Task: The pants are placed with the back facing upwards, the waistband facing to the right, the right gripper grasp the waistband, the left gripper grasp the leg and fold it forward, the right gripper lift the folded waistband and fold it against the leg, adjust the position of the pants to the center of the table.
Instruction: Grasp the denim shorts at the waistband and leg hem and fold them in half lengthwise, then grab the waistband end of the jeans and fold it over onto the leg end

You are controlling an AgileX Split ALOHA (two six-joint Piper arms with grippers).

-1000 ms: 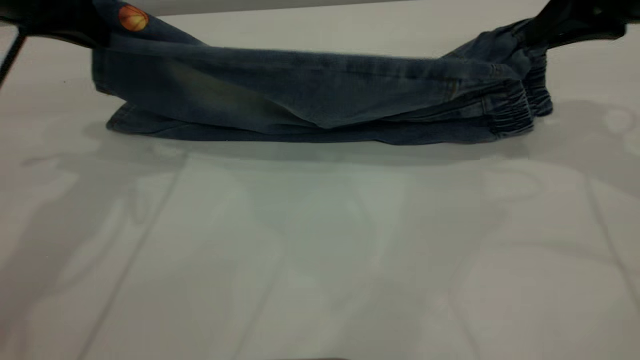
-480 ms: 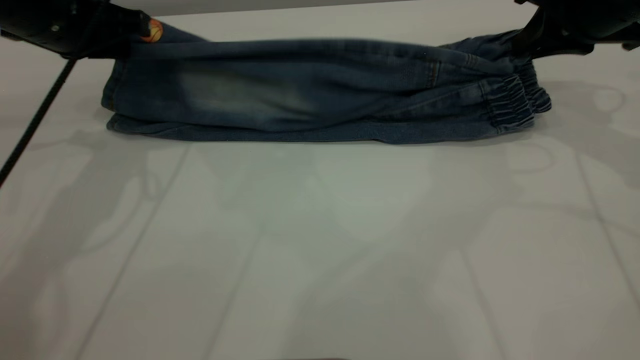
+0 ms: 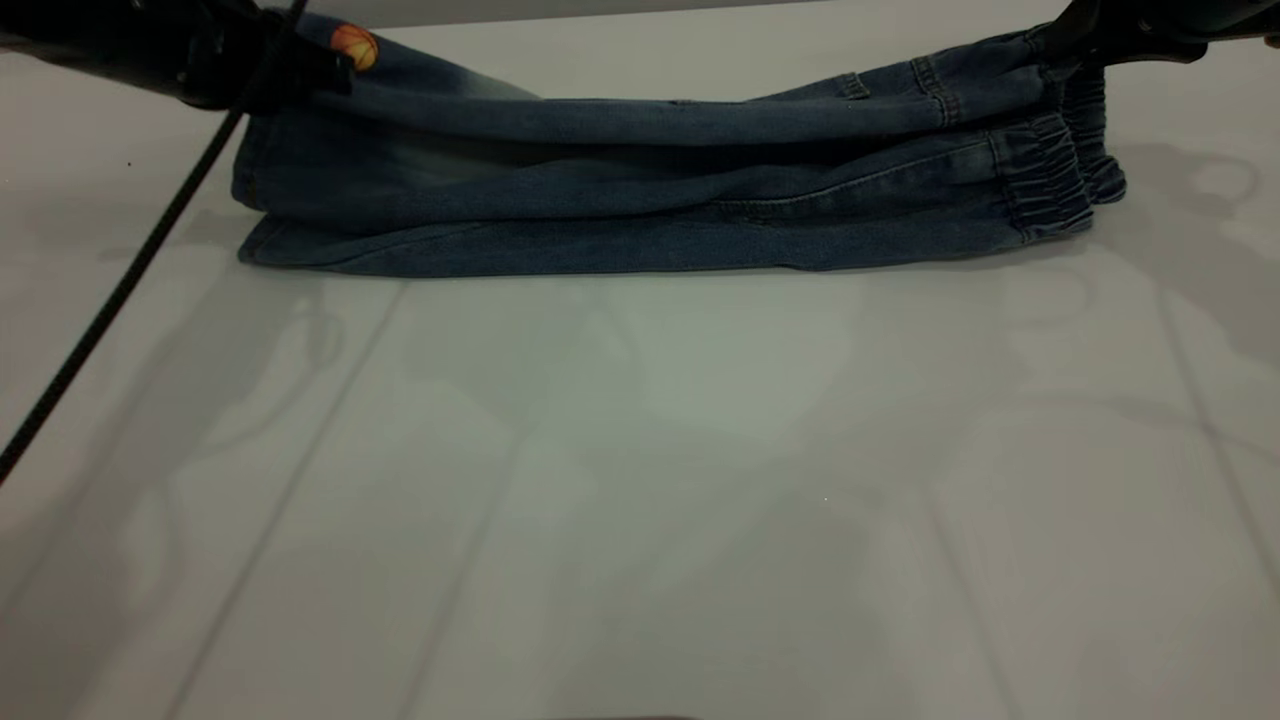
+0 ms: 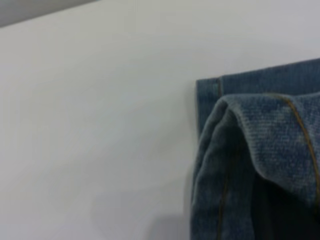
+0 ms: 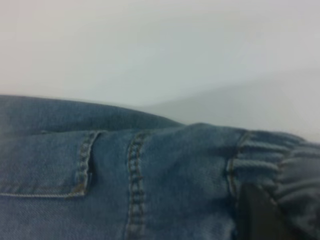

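Observation:
The blue denim pants (image 3: 650,190) lie folded lengthwise across the far part of the table (image 3: 640,480), waistband (image 3: 1045,185) to the right. My left gripper (image 3: 320,70) is shut on the leg (image 3: 420,85) next to its orange ball print (image 3: 355,46), holding that end raised. At the far right my right gripper (image 3: 1060,40) is shut on the top layer of the waistband. The upper layer sags between the two grippers above the lower layers. In the left wrist view the leg's hem (image 4: 260,150) folds over. The right wrist view shows gathered waistband (image 5: 280,170), a pocket corner (image 5: 45,165) and a dark finger (image 5: 255,215).
A thin black cable (image 3: 120,290) runs diagonally from the left arm down over the table's left side. The near half of the table is bare white surface with faint seams and arm shadows.
The left gripper has moved to the right with the cloth. The upper layer, which sagged forward over the lower one, is now slack and lower, and the whole pants have shifted slightly right.

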